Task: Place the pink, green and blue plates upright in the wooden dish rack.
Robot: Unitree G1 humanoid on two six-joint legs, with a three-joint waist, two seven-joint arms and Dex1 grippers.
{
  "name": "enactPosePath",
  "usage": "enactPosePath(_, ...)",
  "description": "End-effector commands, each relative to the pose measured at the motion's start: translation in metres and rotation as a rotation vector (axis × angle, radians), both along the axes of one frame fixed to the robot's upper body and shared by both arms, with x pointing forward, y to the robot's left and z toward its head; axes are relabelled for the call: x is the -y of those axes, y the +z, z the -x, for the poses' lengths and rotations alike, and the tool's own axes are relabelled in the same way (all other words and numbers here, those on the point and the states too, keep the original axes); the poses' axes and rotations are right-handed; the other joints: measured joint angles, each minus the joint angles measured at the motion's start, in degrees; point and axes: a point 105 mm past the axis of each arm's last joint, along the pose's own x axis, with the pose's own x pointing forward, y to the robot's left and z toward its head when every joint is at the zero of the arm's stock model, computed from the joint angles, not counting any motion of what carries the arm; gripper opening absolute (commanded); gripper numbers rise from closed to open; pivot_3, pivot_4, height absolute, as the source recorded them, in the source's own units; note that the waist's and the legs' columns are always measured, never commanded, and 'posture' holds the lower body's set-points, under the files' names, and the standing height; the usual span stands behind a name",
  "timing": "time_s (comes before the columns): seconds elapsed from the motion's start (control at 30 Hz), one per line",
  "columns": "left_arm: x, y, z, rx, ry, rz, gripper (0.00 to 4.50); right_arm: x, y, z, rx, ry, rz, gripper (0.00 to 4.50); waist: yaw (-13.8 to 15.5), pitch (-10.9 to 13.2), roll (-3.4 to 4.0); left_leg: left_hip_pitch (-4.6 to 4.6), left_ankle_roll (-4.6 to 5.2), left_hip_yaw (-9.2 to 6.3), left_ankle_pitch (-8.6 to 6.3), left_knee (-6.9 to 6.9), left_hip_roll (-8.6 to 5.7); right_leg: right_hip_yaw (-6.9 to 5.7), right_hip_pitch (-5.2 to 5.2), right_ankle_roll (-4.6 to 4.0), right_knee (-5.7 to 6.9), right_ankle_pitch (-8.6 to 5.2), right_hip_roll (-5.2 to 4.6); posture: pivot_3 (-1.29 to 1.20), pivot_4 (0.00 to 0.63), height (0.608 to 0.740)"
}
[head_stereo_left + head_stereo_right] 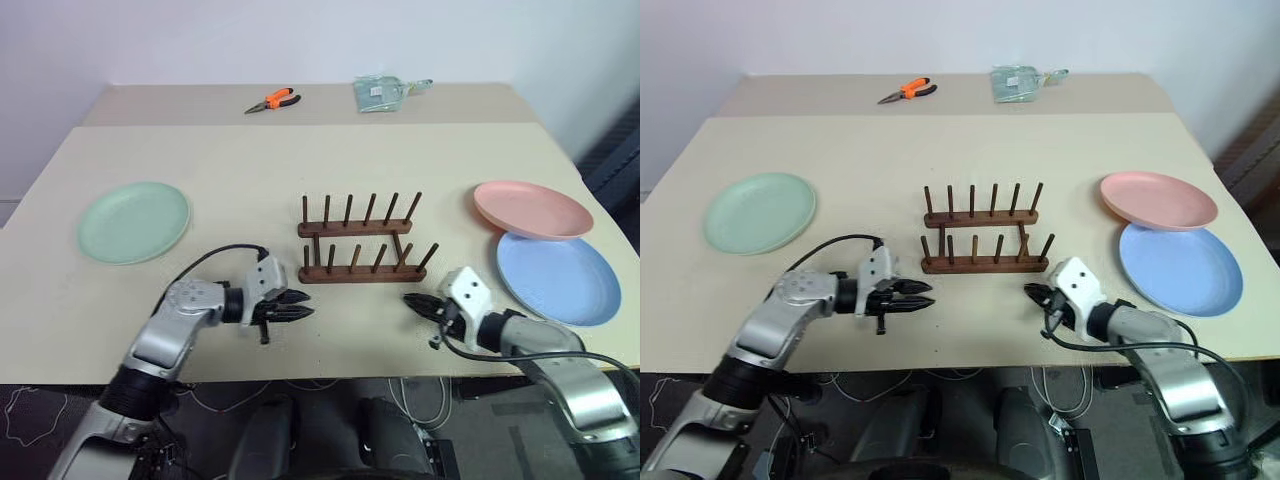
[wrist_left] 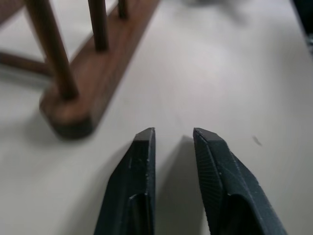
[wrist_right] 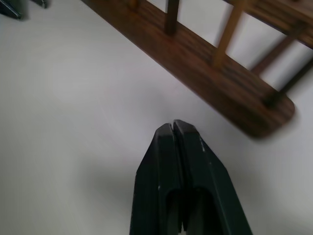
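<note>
A: What is cut off or hard to make out here?

B: In the left wrist view the wooden dish rack (image 2: pixel 85 68) shows as one rail end and a few pegs whose tops run out of frame. The right wrist view gives the near rail, the feet of some pegs and only part of the far rail. At the back of the tabletop (image 1: pixel 250 160) there is a crumpled clear packet (image 1: pixel 380 92); I cannot tell what is in it. The orange-handled pliers (image 1: pixel 273 100) beside it are plain enough.

A: How does the rack lie?

B: Its two rails run across, side to side, parallel to the front edge, and its pegs stand up, some leaning a little. It sits just beyond both claws and between them.

A: And the claws?

B: The left claw (image 1: pixel 300 305) hangs low by the rack's left end, pointing right, its black fingers (image 2: pixel 139 181) parted by a narrow gap with nothing in it. The right claw (image 1: pixel 412 301) is by the rack's right end, pointing left, its fingers pressed tight together and empty.

A: The plates?

B: The green plate (image 1: pixel 134 221) lies flat well out beyond and to the left of the left claw. The pink plate (image 1: pixel 532 209) is beyond and to the right of the right claw, its near rim overlapping the blue plate (image 1: pixel 558 277), which lies just to the right of that claw.
</note>
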Motion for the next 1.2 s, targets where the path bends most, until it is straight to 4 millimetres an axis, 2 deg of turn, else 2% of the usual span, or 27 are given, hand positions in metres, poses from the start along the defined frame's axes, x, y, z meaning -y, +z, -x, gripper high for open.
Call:
enactPosePath(0.03,-0.002,-0.017,-0.025,0.063,0.177,-0.081,1.18,0.009,0.001,-0.024,0.091,-0.116,0.089,0.01,0.06,-0.03,-0.02,0.01,0.00,0.00,0.00,0.03,-0.03,0.00,0.04,0.00,0.00,0.00,-0.01,0.00,0.150,0.738)
enactPosePath(0.2,-0.010,-0.018,-0.065,0.141,0.431,-0.078,1.18,0.009,0.003,-0.061,0.176,-0.243,0.122,0.01,-0.18,-0.07,-0.04,0.22,0.00,-0.01,0.00,0.07,-0.04,0.00,0.23,0.00,0.02,0.01,0.04,0.00,0.150,0.738)
enactPosePath(0.33,-0.009,-0.015,-0.079,0.160,0.491,-0.054,1.18,0.010,0.005,-0.081,0.210,-0.290,0.136,0.01,-0.45,-0.09,-0.04,0.49,0.00,-0.01,0.00,0.02,-0.03,-0.01,0.47,0.06,0.02,0.04,0.10,0.00,0.150,0.738)
enactPosePath(0.43,-0.006,-0.013,-0.080,0.173,0.470,-0.051,1.18,0.013,0.011,-0.088,0.226,-0.292,0.128,0.01,-0.55,-0.09,-0.04,0.81,0.00,0.00,0.00,-0.08,-0.04,-0.01,0.76,0.04,-0.01,0.02,0.10,0.00,0.150,0.738)
enactPosePath(0.53,-0.004,-0.009,-0.075,0.180,0.437,-0.035,1.17,0.021,0.025,-0.085,0.257,-0.271,0.130,0.83,-0.62,-0.09,-0.04,0.85,0.00,0.00,0.00,-0.13,-0.04,-0.01,0.79,0.06,-0.01,0.02,0.10,0.00,0.150,0.738)
enactPosePath(0.67,0.005,0.012,-0.058,0.209,0.335,0.055,1.17,0.055,0.076,-0.066,0.425,-0.224,0.280,2.76,-0.56,-0.02,0.06,0.82,0.00,0.00,-0.01,-0.20,-0.04,-0.01,0.74,0.07,-0.02,0.00,0.08,0.00,0.150,0.738)
enactPosePath(0.73,0.011,0.020,-0.049,0.204,0.290,0.099,1.17,0.075,0.094,-0.058,0.465,-0.226,0.389,3.83,-0.48,0.05,0.12,0.77,0.04,0.03,-0.05,-0.22,-0.06,-0.01,0.70,0.14,-0.03,-0.04,0.03,0.00,0.150,0.738)
enactPosePath(0.83,0.021,0.029,-0.037,0.195,0.218,0.145,1.17,0.107,0.110,-0.050,0.476,-0.250,0.577,3.83,-0.33,0.06,0.09,0.78,0.04,0.02,-0.05,-0.20,-0.03,-0.02,0.73,0.10,-0.04,-0.07,0.05,0.00,0.150,0.738)
enactPosePath(0.9,0.027,0.034,-0.032,0.184,0.183,0.176,1.17,0.123,0.109,-0.044,0.451,-0.242,0.702,3.83,-0.22,0.07,0.08,0.77,0.04,0.03,-0.05,-0.19,-0.02,-0.04,0.74,0.08,-0.10,-0.09,0.05,0.00,0.150,0.738)
enactPosePath(1.0,0.038,0.042,-0.027,0.180,0.137,0.214,1.17,0.138,0.102,-0.043,0.412,-0.245,0.786,3.83,-0.31,0.07,0.07,0.76,0.04,0.06,-0.05,-0.20,-0.02,-0.02,0.75,0.08,-0.17,-0.09,0.03,0.00,0.150,0.738)
enactPosePath(1.17,0.053,0.057,-0.017,0.162,0.055,0.281,1.17,0.163,0.081,-0.057,0.400,-0.286,0.930,3.83,-0.46,0.09,0.08,0.76,0.05,0.12,-0.05,-0.17,-0.03,0.00,0.74,0.08,-0.17,-0.09,0.04,0.00,0.150,0.738)
enactPosePath(1.2,0.055,0.059,-0.014,0.161,0.041,0.285,1.17,0.166,0.077,-0.060,0.396,-0.294,0.949,3.60,-0.52,0.09,0.09,0.76,0.04,0.13,-0.05,-0.17,-0.03,0.02,0.73,0.08,-0.17,-0.09,0.04,0.00,0.150,0.738)
